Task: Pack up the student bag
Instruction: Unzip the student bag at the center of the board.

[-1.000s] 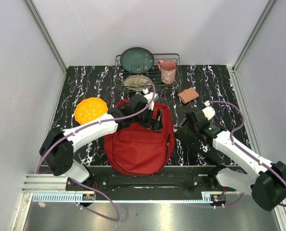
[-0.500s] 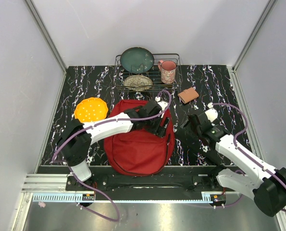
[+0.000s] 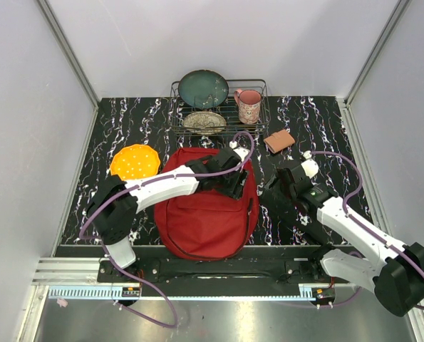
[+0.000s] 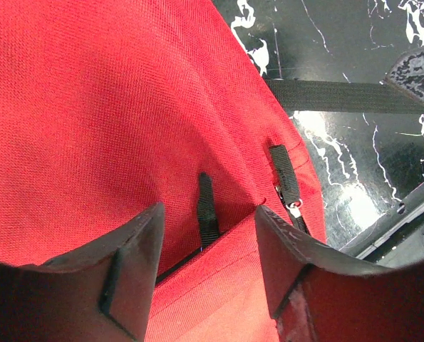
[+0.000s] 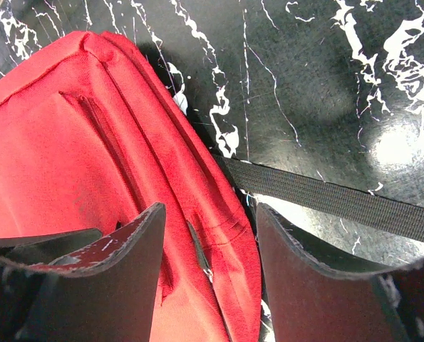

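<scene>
Centre near: student bag fills the tabletop between both arms. Left arm lies across the bag's far right part, with the left claw spread just over the fabric. Right claw is spread at the bag's right edge, beside a black strap.

Far centre is blocked by the wire rack. Orange disc sits at left, brown block at far right.

Bare passage: far left and far right corners.

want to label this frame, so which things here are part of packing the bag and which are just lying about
In the job: large red fabric backpack; left gripper, jaws open either side of its black zipper pull; right gripper, open at its edge.
Lying about: orange white-dotted disc; wire rack holding teal plate, pale patterned dish, pink mug; brown rectangular pad.
</scene>
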